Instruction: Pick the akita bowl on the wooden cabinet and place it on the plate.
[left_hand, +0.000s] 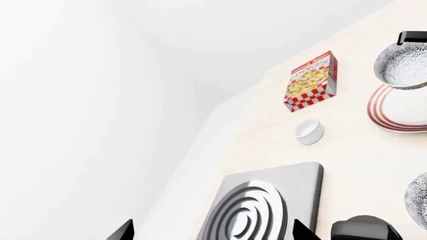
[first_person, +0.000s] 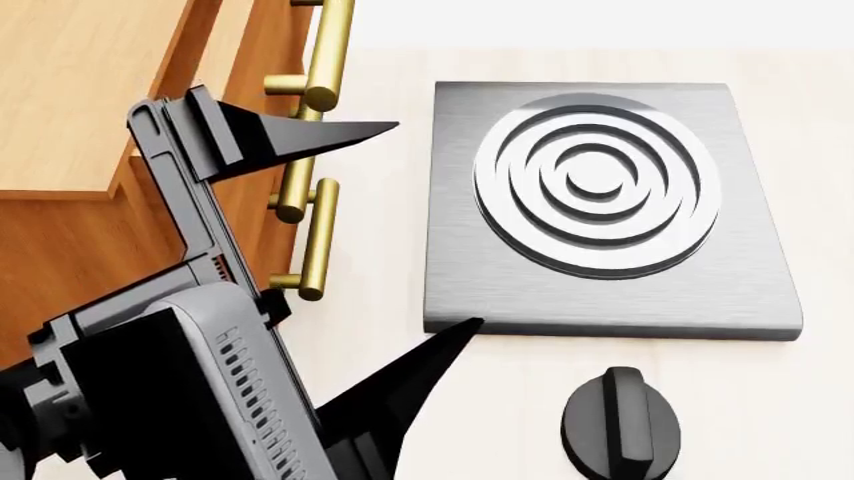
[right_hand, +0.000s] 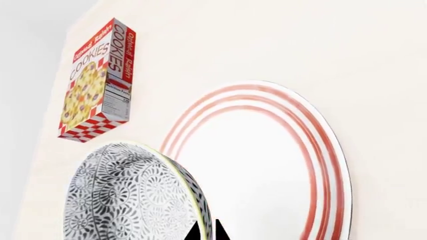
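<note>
Left wrist view: bowl (left_hand: 401, 65) held above plate (left_hand: 400, 110) by right gripper (left_hand: 412, 38), only dark edge showing. Cookie box (left_hand: 311, 80), white cup (left_hand: 308, 130), stove plate (left_hand: 263, 205) on pale table (left_hand: 360, 155). Second patterned bowl (left_hand: 418, 200) at frame edge.

Head view: left gripper (first_person: 400, 235) jaws wide apart, empty, beside cabinet (first_person: 80, 120) handles (first_person: 314, 150). Knob (first_person: 621, 425) near stove plate.

Right wrist view: right gripper's fingertips (right_hand: 217, 231) pinch bowl rim; bowl tilted, over plate's edge.

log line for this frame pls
phase: place | right gripper: shut on akita bowl rim | bowl: above plate, not set down | left gripper: open, empty, near wooden cabinet
</note>
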